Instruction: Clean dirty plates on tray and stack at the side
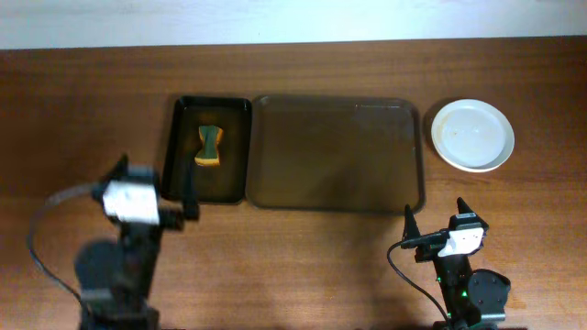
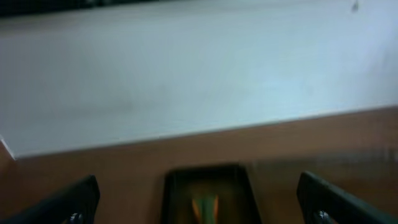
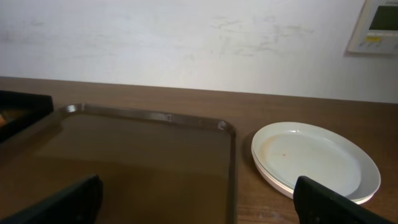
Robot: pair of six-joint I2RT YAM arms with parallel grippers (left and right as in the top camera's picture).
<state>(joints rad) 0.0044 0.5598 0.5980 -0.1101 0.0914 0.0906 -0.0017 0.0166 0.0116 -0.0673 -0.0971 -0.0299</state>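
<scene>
The plates (image 1: 472,135) sit stacked on the table at the upper right of the overhead frame, just beside the tray (image 1: 337,154), which fills the centre. A small tray (image 1: 231,156) at its left holds a sponge (image 1: 210,147). The left gripper (image 2: 199,183), lower left, and the right gripper (image 1: 435,211), lower right, both have their jaws wide apart, holding nothing.

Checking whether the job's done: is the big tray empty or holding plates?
Empty. The large tray shows only its bare dark surface; the white plates sit stacked beside it, off its rim.
</scene>
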